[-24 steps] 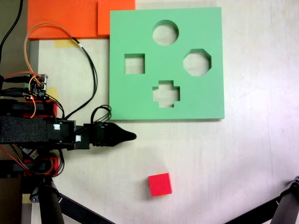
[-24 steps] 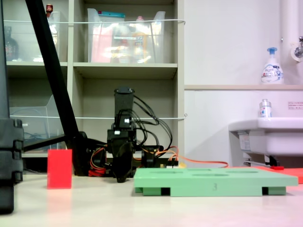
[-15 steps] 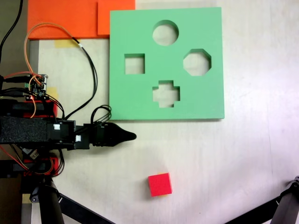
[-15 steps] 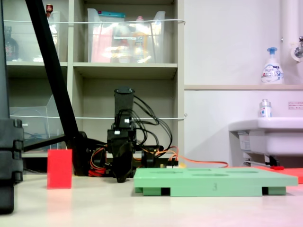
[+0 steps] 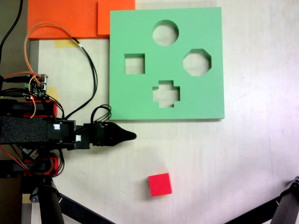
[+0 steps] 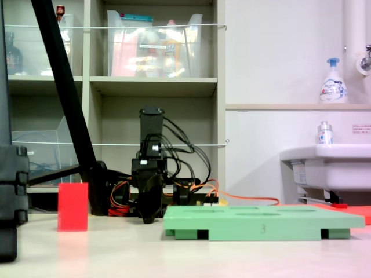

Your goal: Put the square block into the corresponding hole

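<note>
The square block (image 5: 160,184), a small red cube, rests on the table near the bottom middle of the first exterior view. In the second exterior view the block (image 6: 73,207) stands at the left. The green foam board (image 5: 205,100) lies above it, and its square hole (image 5: 134,64) is empty at the board's left. My gripper (image 5: 131,136) is shut, black and pointed, low over the table just below the board's lower left corner and up-left of the block, holding nothing. The gripper (image 6: 148,215) points down beside the board (image 6: 264,223) in the second exterior view.
Round (image 5: 165,32), octagonal (image 5: 196,62) and cross-shaped (image 5: 166,93) cutouts share the board. Orange foam sheets (image 5: 70,17) lie at the top left. Cables and the arm's base (image 5: 32,130) fill the left side. Tripod legs (image 5: 280,210) cross the lower corners.
</note>
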Tool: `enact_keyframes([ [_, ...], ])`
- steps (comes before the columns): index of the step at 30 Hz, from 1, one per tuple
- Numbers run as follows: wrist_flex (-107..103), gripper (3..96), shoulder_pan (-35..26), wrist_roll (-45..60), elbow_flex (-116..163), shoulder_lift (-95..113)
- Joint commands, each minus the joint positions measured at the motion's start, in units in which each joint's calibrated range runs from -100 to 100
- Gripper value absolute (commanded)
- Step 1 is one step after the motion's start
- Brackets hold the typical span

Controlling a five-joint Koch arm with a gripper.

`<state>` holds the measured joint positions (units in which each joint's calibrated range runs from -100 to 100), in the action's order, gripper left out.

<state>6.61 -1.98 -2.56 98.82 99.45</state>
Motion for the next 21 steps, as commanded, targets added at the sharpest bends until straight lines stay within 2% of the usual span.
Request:
enact_keyframes([
  [1, -5.79, 47.9, 0.39, -0.73, 1.18, 0.55],
  [6, -5.40, 49.3, 0.59, -2.00, 1.18, 0.55],
  [10, -4.63, 46.5, 1.32, -19.00, 1.18, 0.55],
  [11, -6.66, 46.2, 2.44, -19.98, 1.18, 0.55],
  [13, -17.54, 46.0, 4.15, -22.91, -5.60, 0.55],
  [15, -39.78, 46.0, 4.30, -27.11, -22.85, 0.55],
  [18, -60.29, 45.8, 4.30, -29.74, -44.49, 0.55],
  [21, -76.95, 45.6, 4.05, -30.43, -64.73, -9.51],
])
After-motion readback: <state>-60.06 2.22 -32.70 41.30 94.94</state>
